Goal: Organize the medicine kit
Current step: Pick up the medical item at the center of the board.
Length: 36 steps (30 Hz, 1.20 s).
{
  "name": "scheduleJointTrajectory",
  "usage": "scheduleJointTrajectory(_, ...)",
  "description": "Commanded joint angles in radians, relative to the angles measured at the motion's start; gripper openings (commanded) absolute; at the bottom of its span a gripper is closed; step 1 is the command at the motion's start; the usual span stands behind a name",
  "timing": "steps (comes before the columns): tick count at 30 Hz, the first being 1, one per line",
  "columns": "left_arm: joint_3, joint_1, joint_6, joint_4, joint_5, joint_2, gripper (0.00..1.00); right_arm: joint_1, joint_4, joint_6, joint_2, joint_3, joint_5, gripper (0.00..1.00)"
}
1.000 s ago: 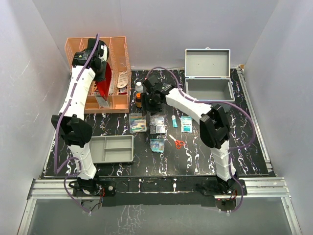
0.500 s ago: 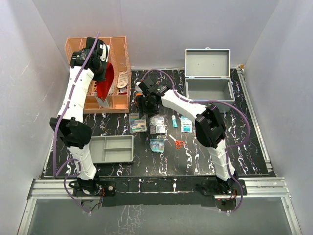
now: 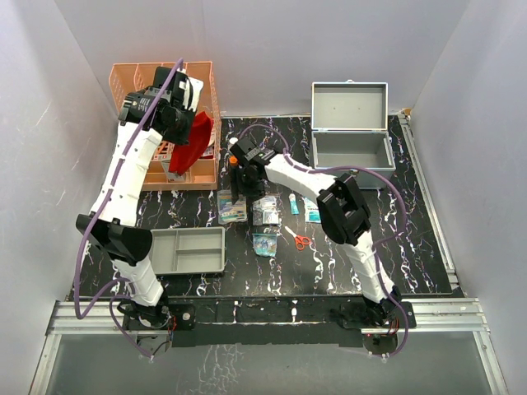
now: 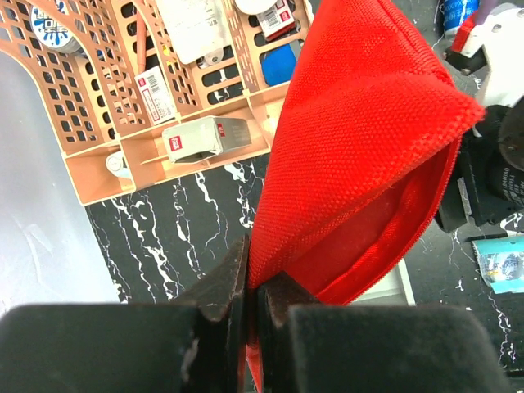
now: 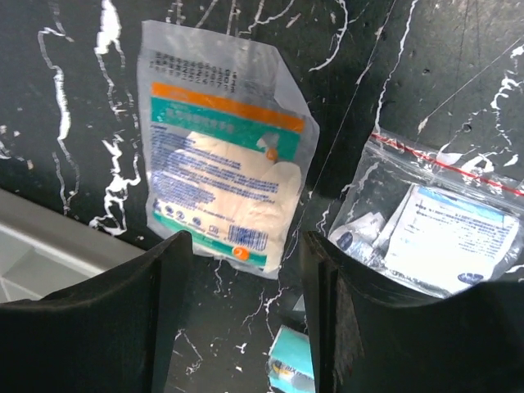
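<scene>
Advice: lower the right pincer, jaws apart, squarely over the clear packet before closing. The left pincer clamps the red pouch. The medicine kit stands open at the counter's far right.

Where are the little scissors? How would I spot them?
Find the big silver case standing open at the back of the black table. Come toward the front, past the small packets. The scissors lie flat there, the only thing with orange-red handles.
</scene>
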Motion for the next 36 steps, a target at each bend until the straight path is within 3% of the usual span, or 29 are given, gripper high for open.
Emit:
scheduleJointTrajectory(1, -0.015, 0.004, -0.001, -0.040, 0.023, -0.042, 0.00, 0.028, 0.013, 0.026, 0.029, 0.072, 0.028, 0.54)
scheduleJointTrajectory(17, -0.027, 0.003, -0.010, -0.027, 0.025, -0.052, 0.00, 0.087, -0.158, -0.006, 0.149, 0.188, 0.199, 0.55)
scheduleJointTrajectory(26, -0.043, 0.005, -0.019, -0.028, 0.021, -0.065, 0.00, 0.090, -0.205, -0.007, 0.186, 0.150, 0.259, 0.53)
scheduleJointTrajectory(32, -0.058, 0.006, -0.015, -0.022, 0.022, -0.070, 0.00, 0.091, -0.208, -0.017, 0.166, 0.136, 0.264, 0.16)
scheduleJointTrajectory(36, -0.060, 0.004, -0.012, -0.011, 0.021, -0.068, 0.00, 0.090, -0.178, -0.017, 0.121, 0.115, 0.250, 0.06)
